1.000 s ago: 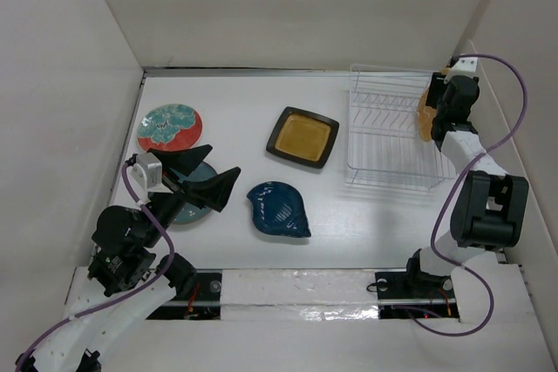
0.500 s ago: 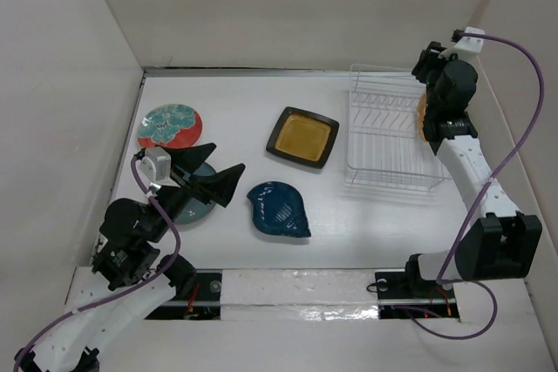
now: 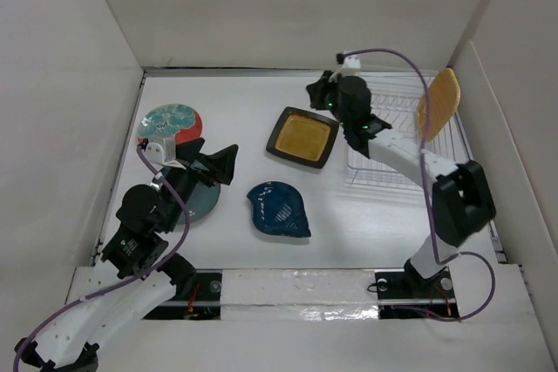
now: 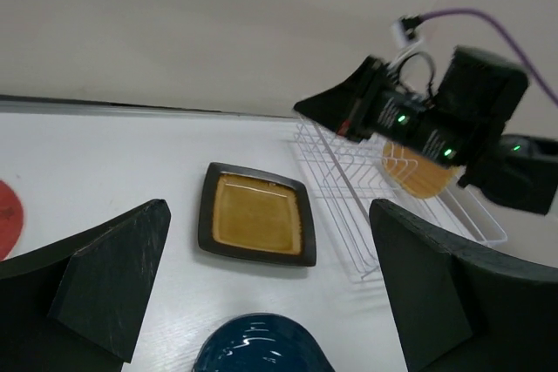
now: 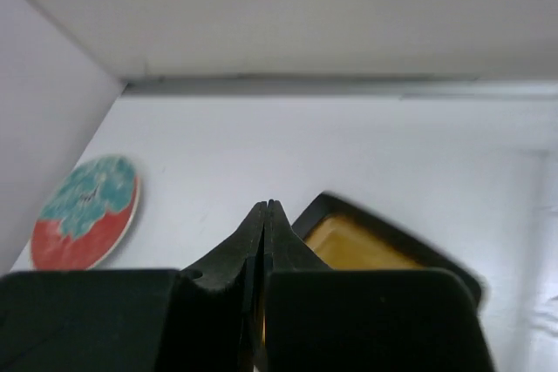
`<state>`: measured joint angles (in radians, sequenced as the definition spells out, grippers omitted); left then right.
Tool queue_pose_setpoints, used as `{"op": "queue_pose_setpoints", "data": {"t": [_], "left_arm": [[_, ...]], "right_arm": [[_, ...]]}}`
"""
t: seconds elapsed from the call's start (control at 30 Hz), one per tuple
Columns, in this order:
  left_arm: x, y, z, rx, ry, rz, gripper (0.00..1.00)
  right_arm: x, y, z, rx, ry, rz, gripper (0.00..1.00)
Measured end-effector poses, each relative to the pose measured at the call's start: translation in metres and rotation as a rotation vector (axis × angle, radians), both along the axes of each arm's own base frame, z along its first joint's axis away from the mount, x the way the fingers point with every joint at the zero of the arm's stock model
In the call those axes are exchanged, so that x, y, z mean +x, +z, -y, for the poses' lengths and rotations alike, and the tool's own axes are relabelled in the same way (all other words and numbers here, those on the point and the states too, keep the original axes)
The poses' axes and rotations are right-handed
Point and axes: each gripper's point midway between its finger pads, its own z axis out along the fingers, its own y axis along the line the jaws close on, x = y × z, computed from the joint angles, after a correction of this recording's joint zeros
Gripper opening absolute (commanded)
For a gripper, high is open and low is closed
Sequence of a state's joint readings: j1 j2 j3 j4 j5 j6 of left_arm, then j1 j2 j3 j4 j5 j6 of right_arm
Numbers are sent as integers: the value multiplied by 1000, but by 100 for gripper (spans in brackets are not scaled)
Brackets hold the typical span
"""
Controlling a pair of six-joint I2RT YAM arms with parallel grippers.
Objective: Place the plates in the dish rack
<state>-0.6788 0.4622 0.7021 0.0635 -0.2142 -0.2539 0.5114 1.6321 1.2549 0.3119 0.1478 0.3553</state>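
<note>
Right gripper [image 3: 314,93] noted pressed together, empty; black-rimmed mustard square plate [image 3: 302,137] seen flat on white surface [image 3: 244,102] at its 6 o'clock. Orange rounded-square plate [image 3: 438,104] seen on edge in white wire dish rack [image 3: 375,176]. Left gripper [image 3: 214,156] spread.

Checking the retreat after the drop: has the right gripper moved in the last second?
Yes. The right gripper went left, from the rack's right end past its left edge, toward the mustard plate.

A white table [image 3: 366,233] stands within white walls [image 3: 288,6], seemingly cardboard.
</note>
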Motion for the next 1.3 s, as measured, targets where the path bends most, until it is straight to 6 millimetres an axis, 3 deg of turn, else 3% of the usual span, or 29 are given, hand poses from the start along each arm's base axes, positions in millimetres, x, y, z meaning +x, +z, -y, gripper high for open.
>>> {"op": "queue_pose_setpoints", "data": {"t": [0.13,0.17,0.3,0.47,0.6,0.77,0.93,1.17,1.3], "left_arm": [[2,4,-13,-22,59,13,99],[2,6,-16,-26,71,18,99],[6,8,-21,-32,98,24,99],[16,-5,-13,4,94,-18,99],[23,-17,-5,37,83,-55,99],[23,-22,0,57,60,-67,99],[21,-21,4,66,33,-57,99],[19,-21,7,72,14,-54,99],[19,-21,7,72,12,-53,99]], "right_arm": [[-4,-53,-96,51,161,-129,19],[-6,-59,-113,66,194,-148,29],[-23,-85,-210,101,364,-210,44],[-65,-120,-278,100,538,-292,52],[-98,-155,-301,73,643,-381,55],[-124,-183,-306,42,701,-465,55],[-137,-195,-307,54,743,-515,55],[-149,-237,-306,40,763,-611,54],[-156,-238,-309,52,790,-624,50]]}}
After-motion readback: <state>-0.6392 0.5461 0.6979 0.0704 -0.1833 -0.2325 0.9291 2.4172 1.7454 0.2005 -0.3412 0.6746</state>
